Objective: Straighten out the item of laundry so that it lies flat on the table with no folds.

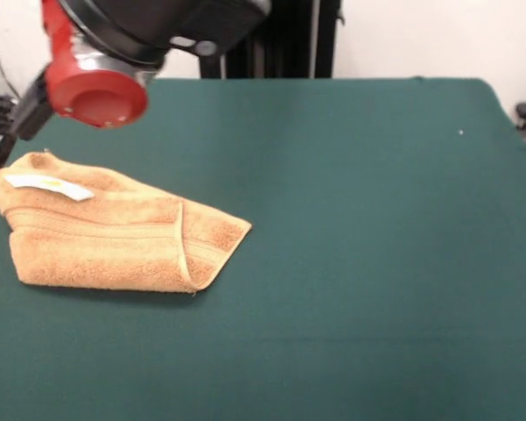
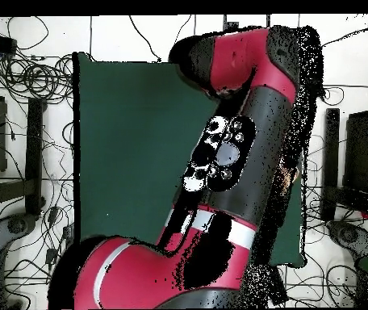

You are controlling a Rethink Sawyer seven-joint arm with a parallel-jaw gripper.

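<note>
Towel (image 1: 114,237) is a warm orange-tan terry with woven border bands in the same shade, a paler hem edge, and a small white tag (image 1: 48,185) with a bit of yellow on it. Table (image 1: 359,263) cover is plain dark green. The arm (image 2: 244,153) is red and black with white bands.
</note>
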